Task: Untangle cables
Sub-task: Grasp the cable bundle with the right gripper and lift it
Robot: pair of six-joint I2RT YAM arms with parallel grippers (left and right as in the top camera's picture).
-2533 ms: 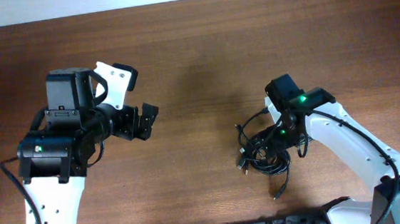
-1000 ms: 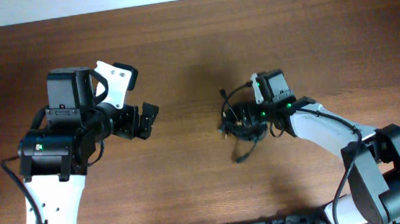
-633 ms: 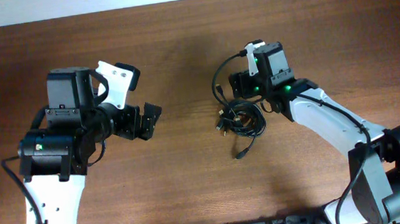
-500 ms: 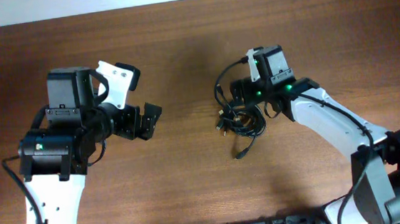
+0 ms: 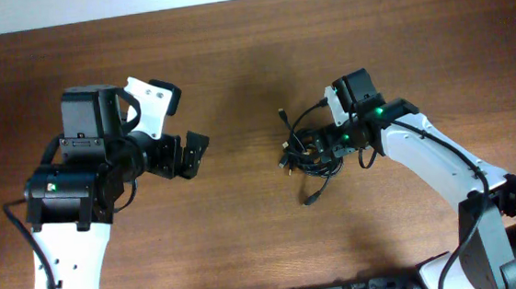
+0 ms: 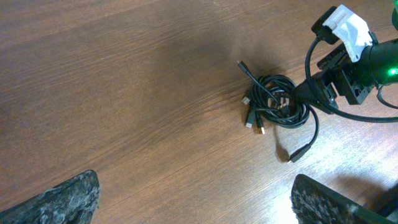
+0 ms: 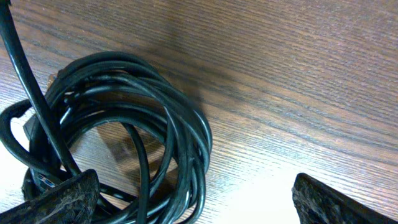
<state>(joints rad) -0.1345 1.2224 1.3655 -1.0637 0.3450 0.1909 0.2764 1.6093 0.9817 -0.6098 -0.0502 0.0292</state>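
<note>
While both arms reach in over the brown wooden table (image 5: 251, 53), the cables (image 5: 314, 156) lie on the wood right of centre in one knotted black bundle, most of the cord wound into a rough ring. One loose tail (image 5: 317, 186) leaves the ring on the side nearest the robot's base and ends in a small plug (image 5: 308, 200) flat on the table. Several more connector ends (image 6: 250, 121) stick out of the bundle's left edge, and a single thin end (image 5: 282, 115) points away toward the far side of the table.

Just right of the bundle is the right gripper (image 5: 320, 140), aimed into it from the right with two green lights glowing on the arm behind it. Its jaws stand wide apart. From the right wrist camera the ring of cord fills the left half of the picture, nearer one jaw than the other. The lowest strands run down to that jaw's tip, but I cannot tell whether they touch it. Nothing is pinched between the jaws.

Well apart from the cables, over the left side of the table, the left gripper (image 5: 191, 153) points toward them. Its jaws are spread wide too, with only bare wood between them.
</note>
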